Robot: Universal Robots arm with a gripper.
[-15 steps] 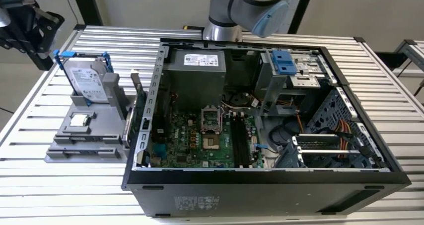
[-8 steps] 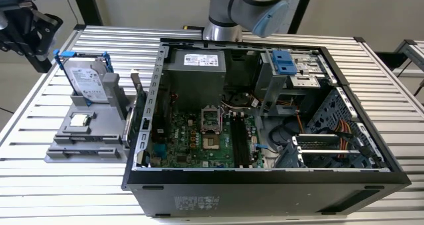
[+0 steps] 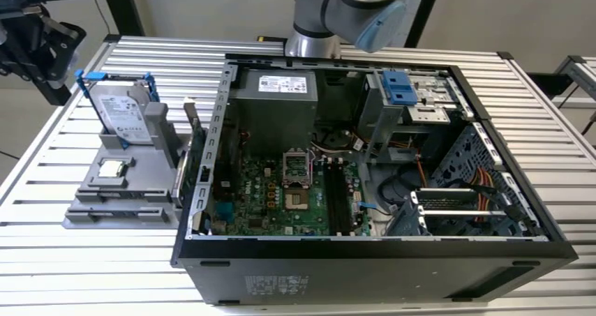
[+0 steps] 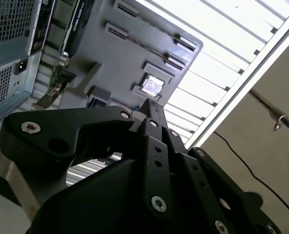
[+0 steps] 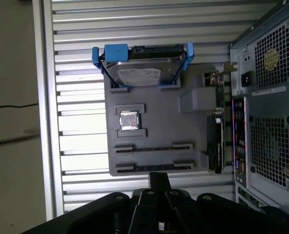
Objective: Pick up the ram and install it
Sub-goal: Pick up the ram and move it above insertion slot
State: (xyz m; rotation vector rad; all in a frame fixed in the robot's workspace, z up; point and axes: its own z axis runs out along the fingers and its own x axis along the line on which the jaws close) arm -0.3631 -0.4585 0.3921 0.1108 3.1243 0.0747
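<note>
While the pincer (image 5: 159,177) hangs with its tips pressed together and empty, the ram (image 5: 154,147) seems to be the thin dark strip standing in the grey tray's (image 5: 166,114) long slot, kept upright for easy pinching, beside the big computer case (image 5: 266,122).

The arm (image 3: 359,5) is built of round, silver-grey metal sections with a smooth, faintly shiny skin. One joint ends in a light blue cap (image 3: 380,24), and a plain silver cylinder (image 3: 310,44) stands below it. The gripper (image 4: 150,106) (image 5: 159,179) is matt black in both wrist views. It is made of flat, thick links with rounded corners that narrow to a slim, square-ended tip. Small silver screws (image 4: 158,204) sit in round recesses along the links, and a larger silver bolt (image 4: 30,127) marks a pivot. In the second wrist view, a pale grey housing (image 4: 5,178) shows behind the black links.
</note>
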